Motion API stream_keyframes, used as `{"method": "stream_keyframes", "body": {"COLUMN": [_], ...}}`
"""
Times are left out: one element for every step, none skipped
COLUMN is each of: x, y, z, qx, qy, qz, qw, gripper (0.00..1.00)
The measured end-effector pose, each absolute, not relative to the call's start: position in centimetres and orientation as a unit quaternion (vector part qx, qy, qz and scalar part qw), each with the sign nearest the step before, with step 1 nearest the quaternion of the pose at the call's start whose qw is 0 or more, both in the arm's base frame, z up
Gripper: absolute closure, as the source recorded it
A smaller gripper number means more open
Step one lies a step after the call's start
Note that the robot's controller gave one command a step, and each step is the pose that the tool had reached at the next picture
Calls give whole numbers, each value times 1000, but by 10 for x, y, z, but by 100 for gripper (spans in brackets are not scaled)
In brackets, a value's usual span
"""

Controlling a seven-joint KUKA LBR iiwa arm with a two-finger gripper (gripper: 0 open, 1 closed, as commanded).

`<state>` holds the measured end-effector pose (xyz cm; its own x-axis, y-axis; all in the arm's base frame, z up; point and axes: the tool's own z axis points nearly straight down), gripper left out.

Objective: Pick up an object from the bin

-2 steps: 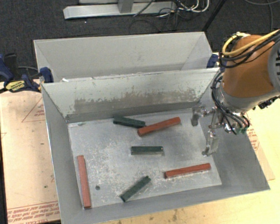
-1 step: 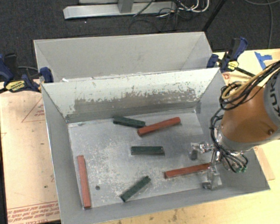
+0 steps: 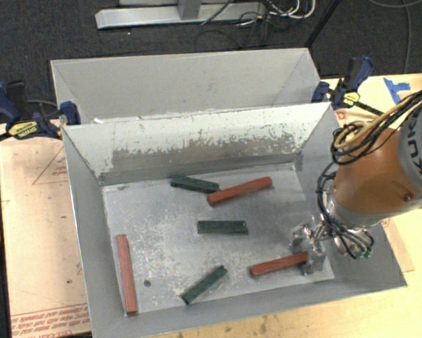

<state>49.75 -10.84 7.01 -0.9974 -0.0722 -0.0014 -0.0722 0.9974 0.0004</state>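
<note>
My gripper (image 3: pixel 310 247) is low in the bin's front right corner, under the orange wrist cover. It stands at the right end of a red bar (image 3: pixel 278 266) that lies flat, pointing left along the bin floor. The bar's right tip runs under the gripper and is hidden there. A dark green bar (image 3: pixel 222 227) lies level in the middle of the bin, to the gripper's left. Another dark green bar (image 3: pixel 203 284) lies slanted near the front wall.
A second red bar (image 3: pixel 239 191) and a dark green bar (image 3: pixel 194 183) lie near the back wall. A third red bar (image 3: pixel 125 274) lies lengthwise along the left wall. The bin's right wall rises close beside the gripper.
</note>
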Motion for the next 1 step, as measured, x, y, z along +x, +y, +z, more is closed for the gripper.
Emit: {"method": "stream_keyframes", "body": {"x": [506], "y": [-117], "z": [200], "qx": [-52], "qy": [999], "qz": [-1], "qw": [5], "gripper": [100]}}
